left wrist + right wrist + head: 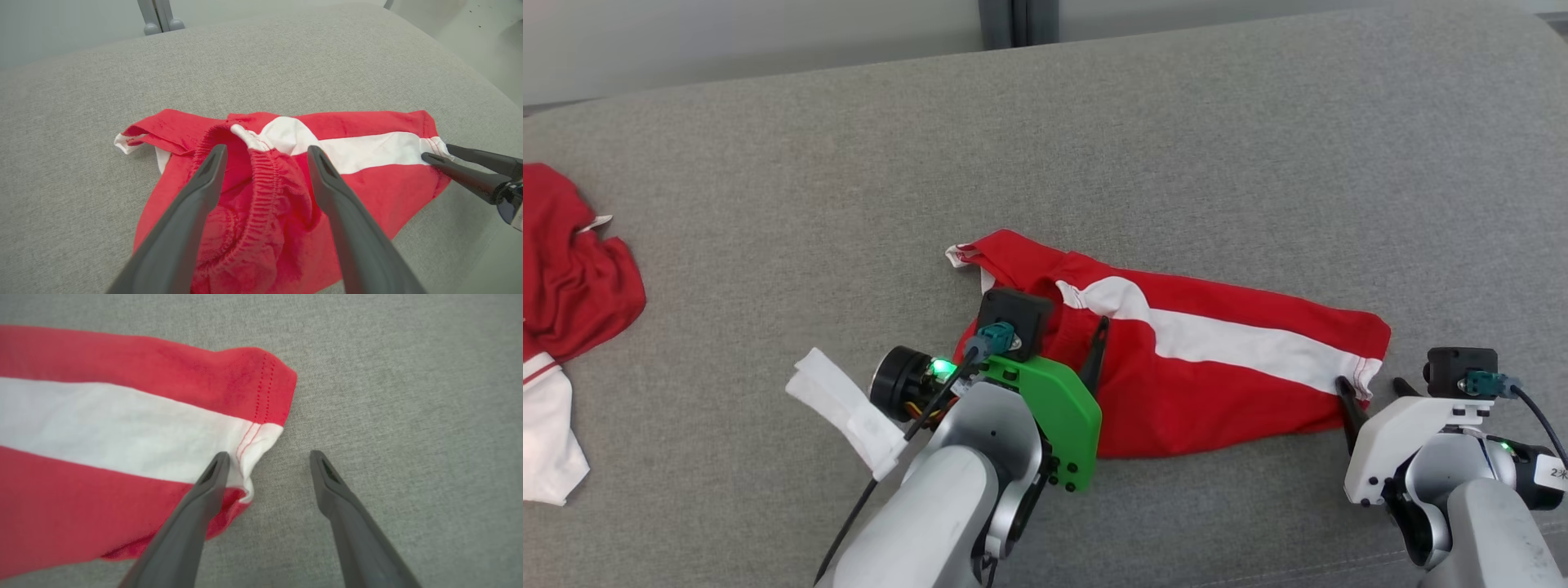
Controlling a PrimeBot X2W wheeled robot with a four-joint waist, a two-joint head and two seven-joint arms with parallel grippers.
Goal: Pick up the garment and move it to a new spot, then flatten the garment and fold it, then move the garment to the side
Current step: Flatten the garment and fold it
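The garment (1217, 367), red shorts with a white stripe, lies crumpled on the grey cushion (1176, 147). My left gripper (1058, 327) hovers over its left end. In the left wrist view this gripper (266, 149) is open, its fingers astride the bunched elastic waistband (261, 192). My right gripper (1369, 382) is at the garment's right corner, open. In the right wrist view its (268, 454) left finger lies over the white hem corner (257, 445) and its right finger is over bare cushion. The right gripper (436, 151) also shows at the leg hem in the left wrist view.
Another red and white garment (572, 278) lies at the cushion's left edge. A white strip (845, 408) sits by my left forearm. The cushion's back edge runs along the top, with a grey post (1017, 23) behind it. Floor (490, 49) drops off past the right edge.
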